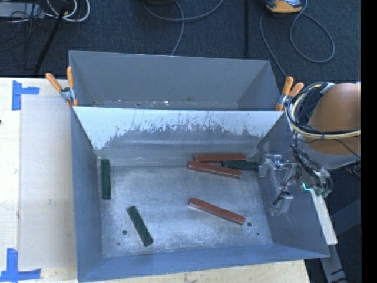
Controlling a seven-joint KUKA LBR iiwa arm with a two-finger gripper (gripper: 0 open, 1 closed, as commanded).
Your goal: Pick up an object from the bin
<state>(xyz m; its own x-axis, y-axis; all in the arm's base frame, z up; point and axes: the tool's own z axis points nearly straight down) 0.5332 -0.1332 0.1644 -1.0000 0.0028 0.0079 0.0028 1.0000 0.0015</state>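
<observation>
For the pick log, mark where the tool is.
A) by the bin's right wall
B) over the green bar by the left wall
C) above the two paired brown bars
A: the tool hangs at the bin's right wall, right of the lone brown bar.

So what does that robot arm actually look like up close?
Its wrist wears a rounded orange-brown cover, looped with black and pale cables. The gripper is small, silvery metal, with dark wiring and a tiny teal spot beside it.
</observation>
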